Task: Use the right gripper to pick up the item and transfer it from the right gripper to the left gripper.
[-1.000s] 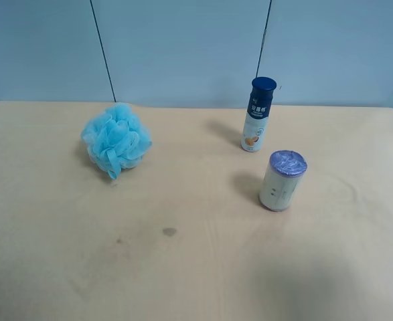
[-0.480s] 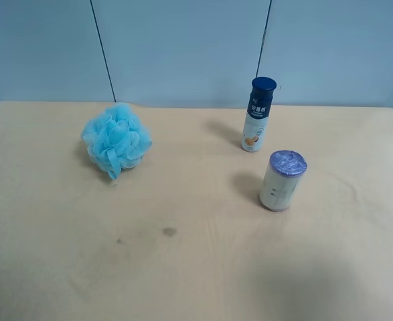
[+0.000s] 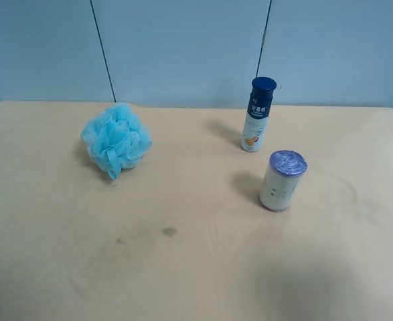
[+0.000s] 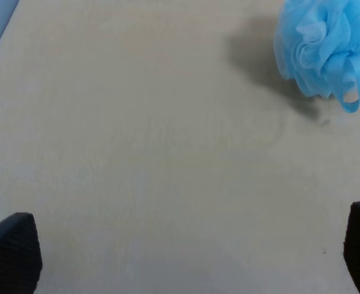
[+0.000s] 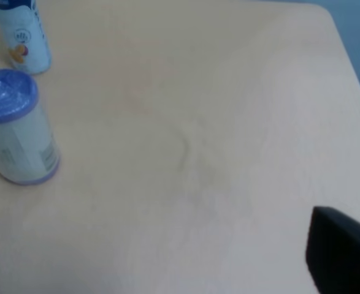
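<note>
Exterior high shows a stout film-wrapped roll (image 3: pixel 282 180) upright on smooth table (image 3: pixel 183 267).

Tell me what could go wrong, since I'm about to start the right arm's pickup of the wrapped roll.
The roll stands upright and its film looks slick: it could tip or slip in the jaws of the right gripper. The bottle stands close by, so wide-open jaws might knock it over.

I am looking down on a worktop (image 3: pixel 196 267) that is showing a pale, matt, wood-like face, faintly smudged. The item (image 3: pixel 282 182) is gleaming under crinkled clear film. The bottle (image 3: pixel 258 117) is looking like smooth plastic, the pouf (image 3: pixel 116 140) like fluffy mesh. The fingers (image 5: pixel 342 254) of my right claw (image 5: pixel 161 269) are showing matt black.
</note>
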Available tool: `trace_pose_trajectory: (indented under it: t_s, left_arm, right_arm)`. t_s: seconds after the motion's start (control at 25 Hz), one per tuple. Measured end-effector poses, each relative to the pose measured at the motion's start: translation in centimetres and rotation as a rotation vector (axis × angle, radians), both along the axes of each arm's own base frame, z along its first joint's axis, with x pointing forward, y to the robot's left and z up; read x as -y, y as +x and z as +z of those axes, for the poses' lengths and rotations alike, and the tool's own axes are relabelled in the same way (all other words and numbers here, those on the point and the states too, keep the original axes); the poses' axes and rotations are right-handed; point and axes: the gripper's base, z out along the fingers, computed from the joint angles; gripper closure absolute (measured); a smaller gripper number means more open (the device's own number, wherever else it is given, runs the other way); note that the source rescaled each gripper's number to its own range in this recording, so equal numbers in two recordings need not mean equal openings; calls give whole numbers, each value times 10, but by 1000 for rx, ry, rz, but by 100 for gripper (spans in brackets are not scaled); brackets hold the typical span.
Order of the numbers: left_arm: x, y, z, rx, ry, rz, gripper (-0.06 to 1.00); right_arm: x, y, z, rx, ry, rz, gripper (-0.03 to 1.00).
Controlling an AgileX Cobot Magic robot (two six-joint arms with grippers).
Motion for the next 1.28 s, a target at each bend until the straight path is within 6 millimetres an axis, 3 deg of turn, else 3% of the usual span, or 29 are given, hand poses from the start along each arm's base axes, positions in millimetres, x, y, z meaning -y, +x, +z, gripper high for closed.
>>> trace_pose_trajectory:
  t_s: [0.76,1.04,1.28]
  left_arm:
    - [0,0,0,0,0,0,-5]
    - [0,0,0,0,0,0,-5]
    - [0,0,0,0,0,0,-5]
  right_arm:
    - [-6,2,0,-11,58,42,-3]
    - [-7,39,3,-210,68,39,-3]
    - [-9,86,38,-244,103,44,-3]
